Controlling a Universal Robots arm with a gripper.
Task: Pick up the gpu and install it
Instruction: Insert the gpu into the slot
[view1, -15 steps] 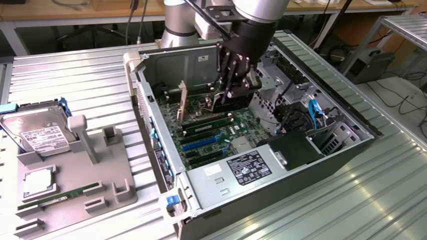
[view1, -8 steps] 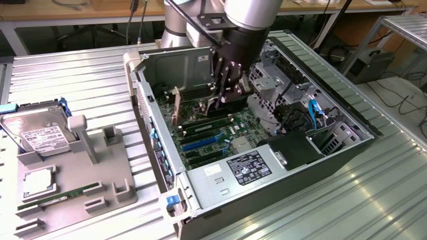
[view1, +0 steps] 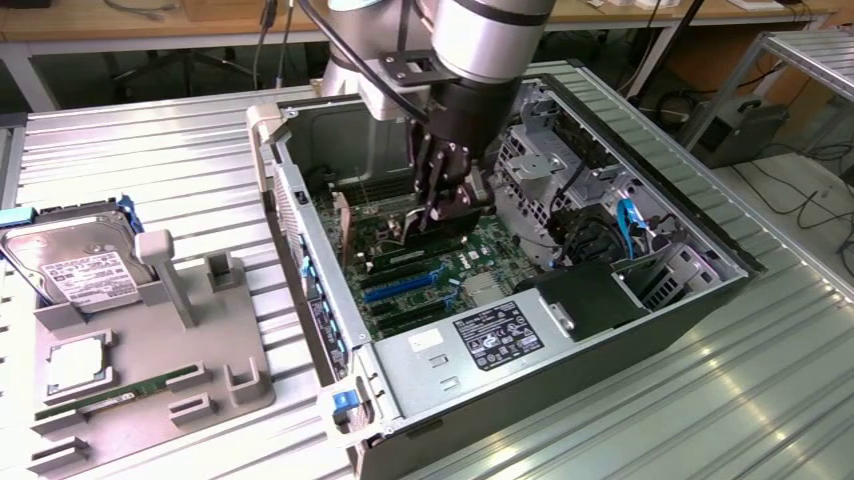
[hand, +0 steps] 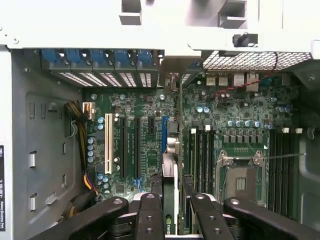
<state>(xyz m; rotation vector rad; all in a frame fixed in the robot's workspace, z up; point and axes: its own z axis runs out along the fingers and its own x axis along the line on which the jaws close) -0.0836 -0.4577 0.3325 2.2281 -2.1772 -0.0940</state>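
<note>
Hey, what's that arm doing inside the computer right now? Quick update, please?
Gripper down inside the open PC case, jaws shut on the gpu. Card held edge-on above the motherboard slots. Nothing seen blocking.

Green motherboard (hand: 150, 145) with blue and white slots, black gripper (hand: 172, 210), black gpu (hand: 170, 220), silver ribbed tabletop (view1: 160, 160), grey fixture (view1: 147, 380), blue clips (hand: 100, 56).

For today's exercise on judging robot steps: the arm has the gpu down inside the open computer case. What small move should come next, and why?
Probably a short, straight push toward the motherboard. The hand grips the gpu edge-on above the board, its edge apparently lined up near the blue slot, yet it does not look seated. Pressing gently along the slot should seat it without tilting.
</note>
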